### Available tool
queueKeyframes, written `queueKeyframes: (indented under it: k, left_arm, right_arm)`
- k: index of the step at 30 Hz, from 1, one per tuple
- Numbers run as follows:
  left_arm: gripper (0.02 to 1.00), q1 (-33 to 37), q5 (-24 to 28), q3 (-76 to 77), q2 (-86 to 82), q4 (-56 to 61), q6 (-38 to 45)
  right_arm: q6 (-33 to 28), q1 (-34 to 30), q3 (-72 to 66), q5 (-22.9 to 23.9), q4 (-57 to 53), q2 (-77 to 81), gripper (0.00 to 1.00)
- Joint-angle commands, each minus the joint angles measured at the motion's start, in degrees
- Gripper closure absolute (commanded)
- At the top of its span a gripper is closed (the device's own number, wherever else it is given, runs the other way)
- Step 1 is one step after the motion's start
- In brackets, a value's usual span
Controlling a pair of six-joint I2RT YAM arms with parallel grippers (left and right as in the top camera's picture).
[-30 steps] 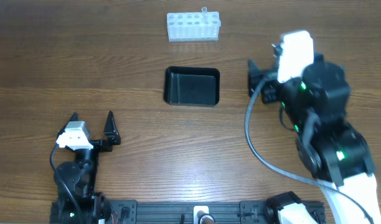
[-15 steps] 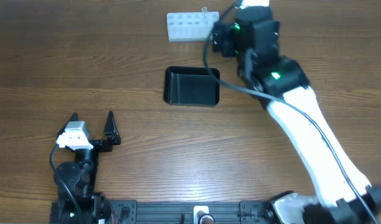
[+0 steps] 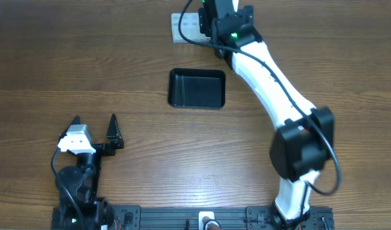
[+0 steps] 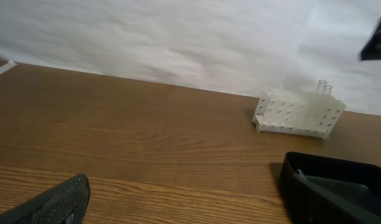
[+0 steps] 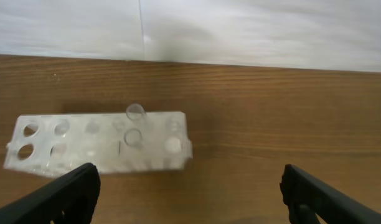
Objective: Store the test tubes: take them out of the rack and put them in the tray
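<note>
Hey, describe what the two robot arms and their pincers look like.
The right arm has white links, black joints, a green light and a looping black cable. The left arm is black with a white block at its wrist. The left pincer and right pincer both have black, tapered fingers.

"What do your arms look like?"

"My right arm wears white shells on its long links. The joints and wrist are black, with small green lights. A black cable loops beside the lower joint. My right pincer has 2 matte black fingers."

"And the other?"

"My left arm is mostly black, with a white block on the wrist and a thin black lead alongside. My left pincer has 2 black, pointed fingers."
</note>
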Motion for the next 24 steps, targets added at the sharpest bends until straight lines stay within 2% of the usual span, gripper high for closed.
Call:
queueKeyframes:
  k: [1, 7, 24]
  left_arm:
    - [0.02, 0.31, -0.46, -0.28, -0.55, -0.22, 0.83]
    - [0.02, 0.31, -0.46, -0.28, -0.55, -0.22, 0.85]
    - [0.02, 0.31, -0.46, -0.28, -0.55, -0.22, 0.83]
  right_arm:
    - [-0.79, 0.37, 6.69, 1.42, 1.05, 5.92, 0.115]
    - [-0.76, 0.39, 10.84, 1.4, 2.97, 11.74, 0.152]
    - [-0.74, 0.96, 10.88, 0.9, 9.05, 17.0, 0.237]
